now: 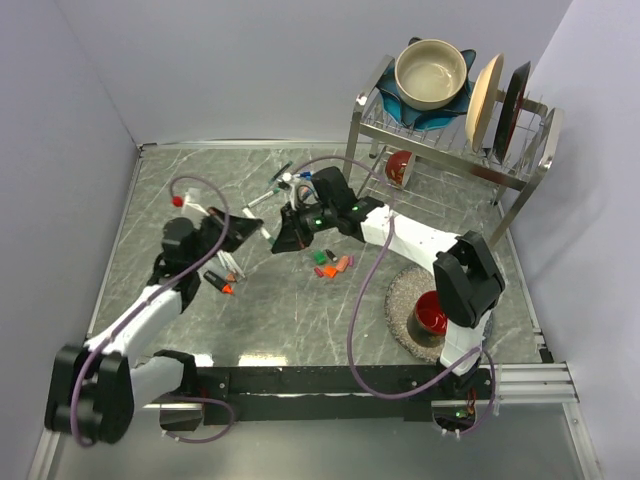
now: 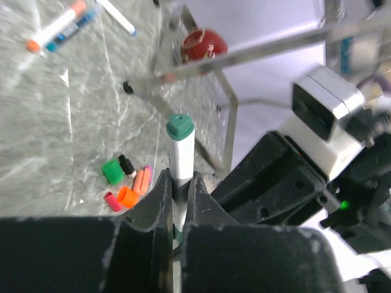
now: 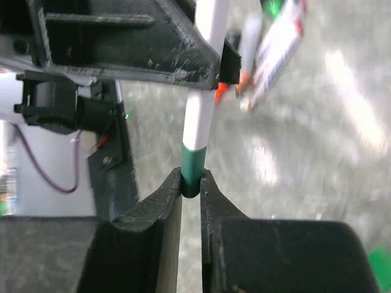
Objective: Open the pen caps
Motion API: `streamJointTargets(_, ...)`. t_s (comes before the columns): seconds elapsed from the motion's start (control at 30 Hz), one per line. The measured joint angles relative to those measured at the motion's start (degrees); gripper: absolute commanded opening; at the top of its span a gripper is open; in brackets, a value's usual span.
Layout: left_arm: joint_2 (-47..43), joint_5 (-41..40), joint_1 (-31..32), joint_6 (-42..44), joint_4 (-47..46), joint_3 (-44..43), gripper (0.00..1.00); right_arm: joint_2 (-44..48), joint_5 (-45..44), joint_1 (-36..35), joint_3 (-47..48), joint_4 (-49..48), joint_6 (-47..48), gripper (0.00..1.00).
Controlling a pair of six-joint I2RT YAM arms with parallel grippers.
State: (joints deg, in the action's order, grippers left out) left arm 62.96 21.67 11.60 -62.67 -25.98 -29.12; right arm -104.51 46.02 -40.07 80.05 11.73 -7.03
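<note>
Pen caps (image 1: 332, 266) lie loose in a cluster on the marble table (image 1: 300, 320), near the arms. Just beyond, the right gripper (image 3: 191, 177) is clamped on a green cap (image 3: 194, 160), and the left gripper (image 2: 180, 180) pinches the white barrel (image 2: 181, 155). Capped markers (image 2: 58, 25) lie farther off.

A green cap (image 2: 180, 127) is seated on the end of a white marker (image 2: 181, 162) gripped by the left claw (image 2: 178, 190). It is raised off the bench (image 2: 49, 122), flat end outward. From the right wrist it shows between the right claw's (image 3: 192, 183) fingers; they pinch it.

Loose caps lie bunched on the bench, on their sides — green (image 2: 112, 171), black (image 2: 127, 165), pink (image 2: 148, 171), two orange (image 2: 142, 181) (image 2: 127, 196), red (image 2: 112, 201). Farther off, an orange cap (image 2: 32, 45) and a blue cap (image 2: 52, 46) sit on lying markers.
</note>
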Motion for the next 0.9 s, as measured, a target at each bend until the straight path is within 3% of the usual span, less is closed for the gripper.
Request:
streamJointTargets(0.17,-5.84,4.66,-7.13,-0.55,5.7,-0.15,0.01,0.0,-3.23,-2.69,1.79,-3.61,2.95,0.0)
streamJointTargets(0.67,-6.47,14.29,-14.91,2.69,14.78,-1.92,0.01,-1.73,-4.52,-4.5,2.62,-4.04,6.97,0.0)
streamJointTargets(0.8,-6.51,-0.61,-22.03,10.6,14.6,-6.73,0.01,-1.86,-1.16,-4.31,1.6,8.13,7.87,0.0)
streamJointTargets(0.9,-7.5,-7.5,-23.39,16.13,14.73,-10.36,0.01,-2.45,-0.02,-4.28,0.85,13.49,8.22,0.0)
